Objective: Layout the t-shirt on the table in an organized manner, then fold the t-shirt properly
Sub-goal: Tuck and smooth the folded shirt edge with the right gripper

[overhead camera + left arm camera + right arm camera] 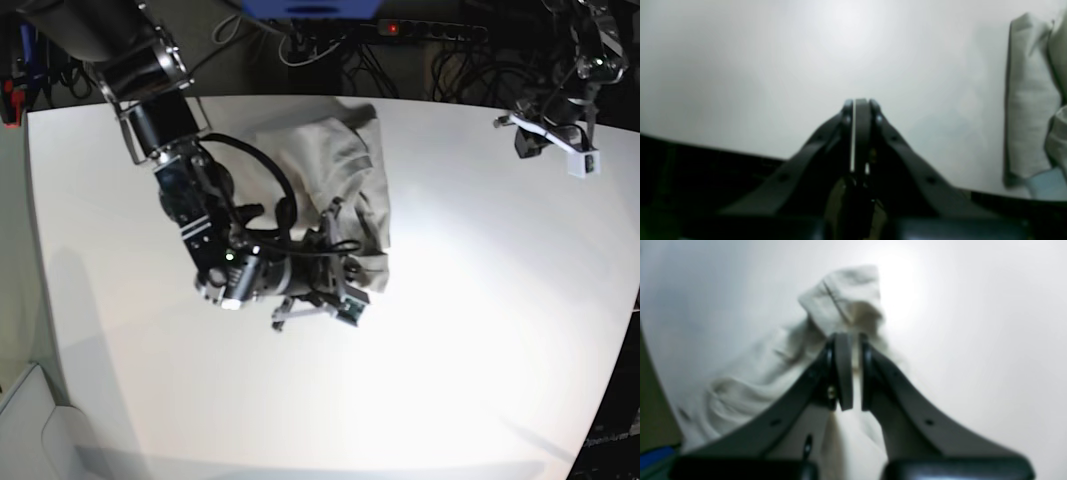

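The light grey-beige t-shirt (345,165) lies crumpled on the white table (480,330), left of centre and toward the back edge. My right gripper (851,340) is shut on a fold of the t-shirt (756,373); cloth shows between the fingers and bunches ahead of them. In the base view this gripper (345,275) is at the shirt's near edge. My left gripper (858,101) is shut with nothing in it, above bare table (773,66), with the t-shirt (1027,100) at the far right of its view. The left arm (570,110) stands at the table's back right corner.
Cables and a power strip (420,30) run behind the table's back edge. The table's dark edge (706,150) passes close under the left gripper. A pale blue patch (1047,186) shows beside the shirt in the left wrist view.
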